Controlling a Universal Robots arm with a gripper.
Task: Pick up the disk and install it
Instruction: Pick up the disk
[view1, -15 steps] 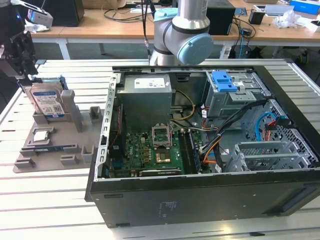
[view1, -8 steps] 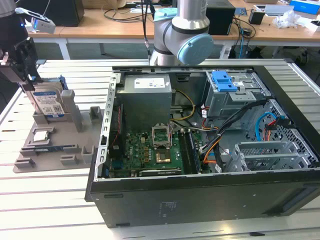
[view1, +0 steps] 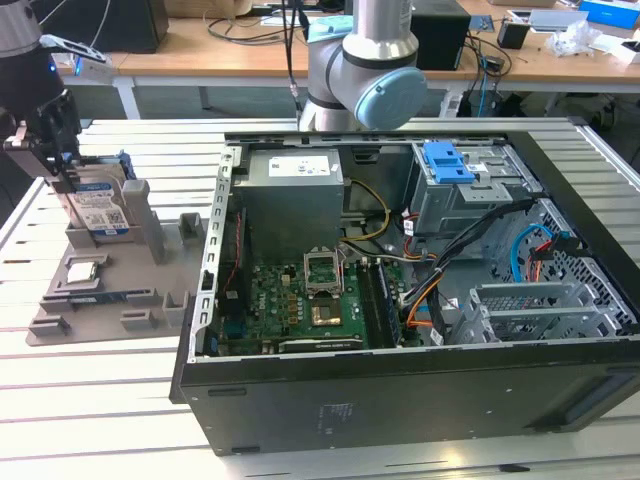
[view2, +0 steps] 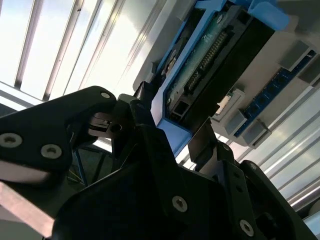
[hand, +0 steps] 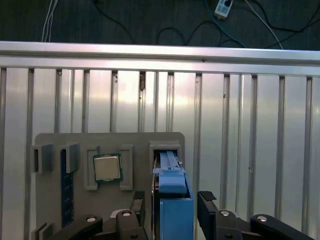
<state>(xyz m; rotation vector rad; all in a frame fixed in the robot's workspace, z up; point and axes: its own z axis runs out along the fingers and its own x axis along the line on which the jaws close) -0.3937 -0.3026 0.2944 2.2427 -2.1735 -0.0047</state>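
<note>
Upper left in the exterior view, the gripper (view1: 64, 178) is hiding the top of the disk (view1: 100, 212); clamped or loose, I cannot tell. The disk is standing upright, blue-railed, white-and-blue label showing.

Open case (view1: 400, 400) sits on the slatted table (view1: 90, 400), motherboard (view1: 300, 300) exposed, blue bracket (view1: 447, 160) up on the drive cage (view1: 470, 205). Beside it, a grey tray (view1: 125, 275) with a chip (view1: 82, 271) seated in a pocket.
</note>
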